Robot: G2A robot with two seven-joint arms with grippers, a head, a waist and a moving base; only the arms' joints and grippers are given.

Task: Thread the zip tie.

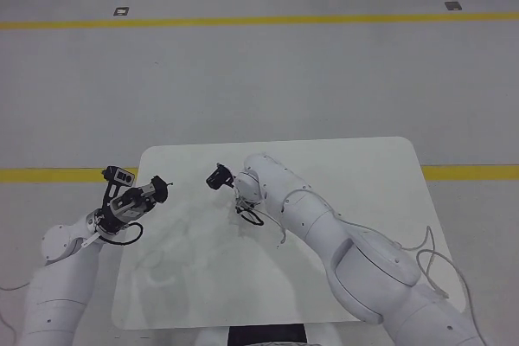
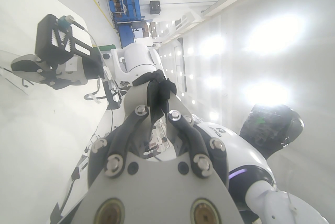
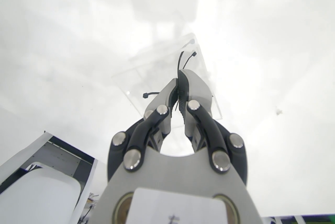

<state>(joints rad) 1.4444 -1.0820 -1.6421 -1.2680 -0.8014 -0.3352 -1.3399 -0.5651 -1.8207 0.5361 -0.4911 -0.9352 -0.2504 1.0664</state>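
My right gripper [image 3: 179, 90] points down at the table and is shut on a thin black zip tie [image 3: 179, 60], whose end sticks out past the fingertips. Under it lies a clear plastic plate [image 3: 136, 73] with two more black zip ties, one [image 3: 148, 95] beside the fingers and one [image 3: 190, 57] next to the held tie. In the left wrist view the right gripper [image 2: 17, 68] shows low over the table. My left gripper [image 1: 161, 188] hangs near the table's left edge, apart from the plate, shut on a black knotted bundle [image 2: 158, 90].
The white table [image 1: 355, 173] has bare surface to the right and front of the arms. A black cable loop [image 1: 252, 216] hangs off the right wrist. The floor around has yellow lines [image 1: 467, 172].
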